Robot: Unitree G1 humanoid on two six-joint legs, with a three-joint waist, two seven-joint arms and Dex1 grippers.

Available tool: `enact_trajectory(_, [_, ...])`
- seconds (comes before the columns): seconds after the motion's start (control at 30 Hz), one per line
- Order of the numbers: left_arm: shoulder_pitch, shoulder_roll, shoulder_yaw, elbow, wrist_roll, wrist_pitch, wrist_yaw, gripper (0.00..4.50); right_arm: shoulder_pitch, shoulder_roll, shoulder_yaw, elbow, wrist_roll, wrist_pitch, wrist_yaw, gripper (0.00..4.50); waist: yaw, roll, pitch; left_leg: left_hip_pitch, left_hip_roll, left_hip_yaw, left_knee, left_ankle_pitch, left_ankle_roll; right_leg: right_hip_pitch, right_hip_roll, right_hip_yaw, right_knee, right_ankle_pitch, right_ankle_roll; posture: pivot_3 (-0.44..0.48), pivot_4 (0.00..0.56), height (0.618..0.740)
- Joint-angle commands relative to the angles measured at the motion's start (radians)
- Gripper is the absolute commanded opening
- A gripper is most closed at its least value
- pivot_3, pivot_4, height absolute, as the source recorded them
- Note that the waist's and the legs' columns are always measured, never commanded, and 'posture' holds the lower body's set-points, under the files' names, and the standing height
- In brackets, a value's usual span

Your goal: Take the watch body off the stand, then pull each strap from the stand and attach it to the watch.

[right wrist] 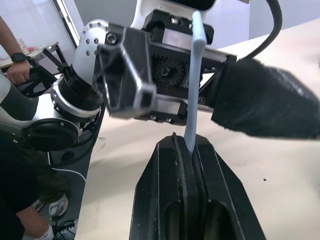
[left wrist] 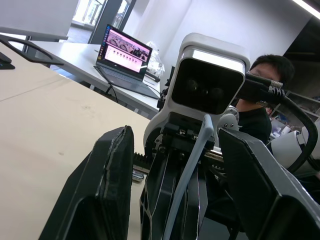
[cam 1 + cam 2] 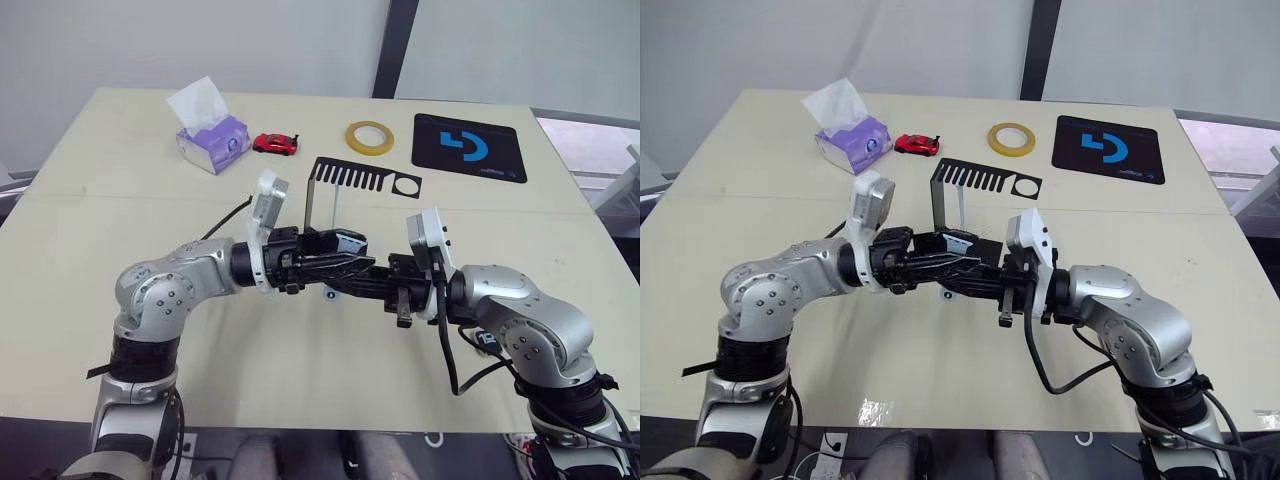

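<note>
My two grippers meet over the middle of the table, just in front of the black stand [image 3: 364, 180]. In the right wrist view my right gripper [image 1: 184, 145] is shut on the lower end of a pale blue strap [image 1: 194, 85], which rises from its fingertips. My left gripper [image 2: 175, 135] is open, one finger [image 2: 107, 190] on each side of the strap [image 2: 192, 165] and of the right gripper's tips. The strap's upper end stands up by the left gripper's fingers. A thin pale strip [image 3: 335, 208] hangs under the stand's slotted top. The watch body is partly hidden by my right arm.
Along the table's far side are a purple tissue box [image 3: 213, 140], a red toy car [image 3: 275, 143], a yellow tape roll [image 3: 369, 137] and a black mouse pad [image 3: 468, 147]. A person [image 2: 265, 82] sits beyond the table, and a laptop [image 2: 125, 50] stands on another desk.
</note>
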Motion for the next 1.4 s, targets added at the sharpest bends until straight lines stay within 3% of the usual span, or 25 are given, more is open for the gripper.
enact_trajectory(0.03, [-0.001, 0.007, 0.001, -0.025, 0.003, -0.024, -0.015, 2.86, -0.009, -0.01, -0.018, -0.016, 0.013, -0.011, -0.003, 0.0, 0.0, 0.0, 0.0, 0.0, 0.0, 0.0, 0.0, 0.0, 0.0, 0.0, 0.0, 0.0, 0.0, 0.0, 0.0, 0.0, 0.15, 0.738])
enact_trajectory(0.6, [0.02, -0.007, 0.002, -0.019, 0.005, -0.047, -0.015, 2.86, -0.003, -0.012, -0.017, -0.02, 0.015, -0.01, -0.008, 0.0, 0.0, 0.0, 0.0, 0.0, 0.0, 0.0, 0.0, 0.0, 0.0, 0.0, 0.0, 0.0, 0.0, 0.0, 0.0, 0.0, 0.15, 0.738])
enact_trajectory(0.63, [0.021, -0.008, 0.003, -0.019, 0.005, -0.048, -0.014, 2.45, -0.003, -0.012, -0.016, -0.02, 0.015, -0.01, -0.008, 0.0, 0.0, 0.0, 0.0, 0.0, 0.0, 0.0, 0.0, 0.0, 0.0, 0.0, 0.0, 0.0, 0.0, 0.0, 0.0, 0.0, 0.15, 0.738])
enact_trajectory(0.77, [0.022, -0.003, -0.002, -0.021, 0.005, -0.047, -0.017, 1.69, -0.003, -0.012, -0.015, -0.021, 0.015, -0.01, -0.008, 0.0, 0.0, 0.0, 0.0, 0.0, 0.0, 0.0, 0.0, 0.0, 0.0, 0.0, 0.0, 0.0, 0.0, 0.0, 0.0, 0.0, 0.15, 0.738])
enact_trajectory(1.4, [0.002, -0.019, 0.005, -0.018, -0.008, -0.045, -0.008, 1.69, -0.002, -0.019, -0.014, -0.022, 0.013, -0.009, -0.01, 0.0, 0.0, 0.0, 0.0, 0.0, 0.0, 0.0, 0.0, 0.0, 0.0, 0.0, 0.0, 0.0, 0.0, 0.0, 0.0, 0.0, 0.15, 0.738])
